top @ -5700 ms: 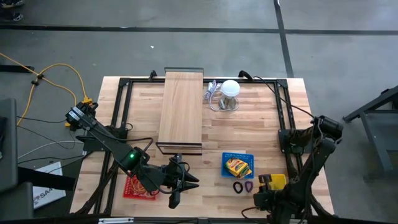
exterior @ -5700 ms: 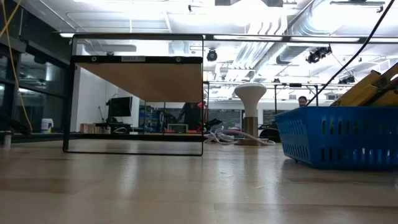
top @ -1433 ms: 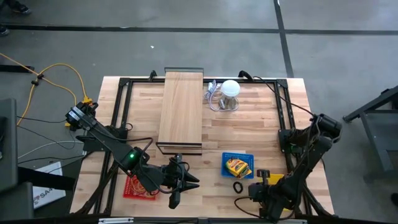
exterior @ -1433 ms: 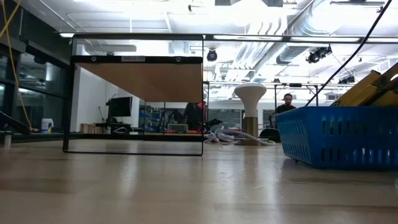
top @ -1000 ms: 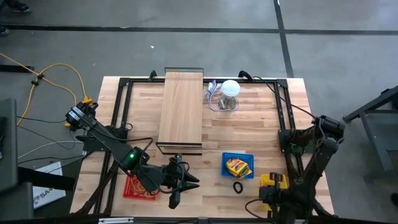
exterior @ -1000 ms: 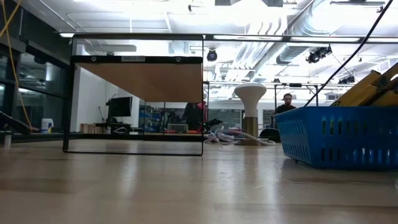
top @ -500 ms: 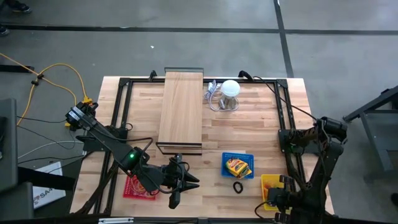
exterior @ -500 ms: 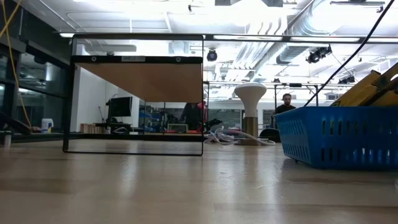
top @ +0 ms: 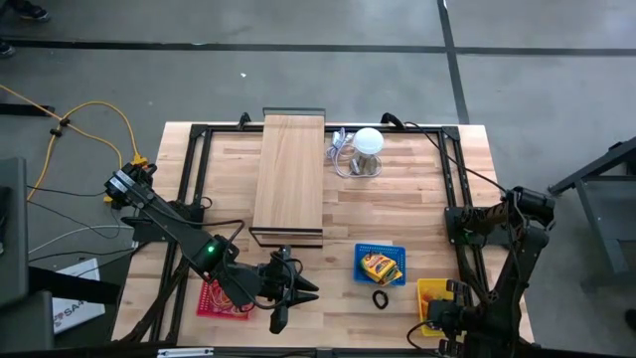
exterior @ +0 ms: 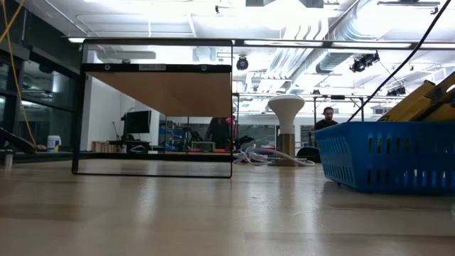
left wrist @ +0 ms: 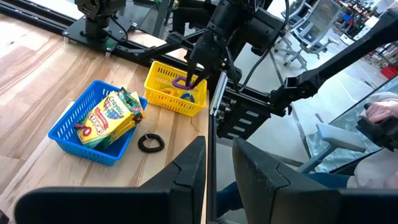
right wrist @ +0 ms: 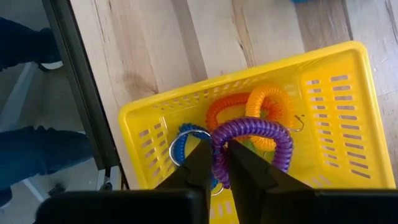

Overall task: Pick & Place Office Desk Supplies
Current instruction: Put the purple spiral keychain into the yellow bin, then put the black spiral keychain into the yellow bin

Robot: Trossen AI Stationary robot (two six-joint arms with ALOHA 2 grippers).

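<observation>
A yellow basket (top: 432, 296) stands at the table's near right corner and holds orange (right wrist: 227, 109), yellow-orange (right wrist: 270, 102) and blue (right wrist: 186, 140) coil loops. My right gripper (right wrist: 217, 149) hangs over it, pointing down, shut on a purple coil loop (right wrist: 255, 140). A black coil loop (top: 381, 298) lies flat on the table beside a blue basket (top: 381, 266) holding crayon packs (left wrist: 106, 118). My left gripper (left wrist: 217, 180) hovers open near the table's near middle, holding nothing. My right gripper pinches one side of the purple loop's ring (right wrist: 219, 144) between its two fingers, from above, pointing down. The loop (left wrist: 182, 81) sits tilted at the fingertips just over the other loops in the yellow basket. Whether it touches them, I cannot tell.
A long wooden board (top: 289, 174) on a black frame and a white ball-like object with a grey cable (top: 368, 141) stand at the far side. A red basket (top: 221, 296) lies under my left arm. A person's legs (right wrist: 37, 155) show beside the table's edge.
My right arm has swung a little toward the table's right edge with the purple loop, coming over the yellow basket, and has then stayed there. The black loop and the blue basket have not moved.
</observation>
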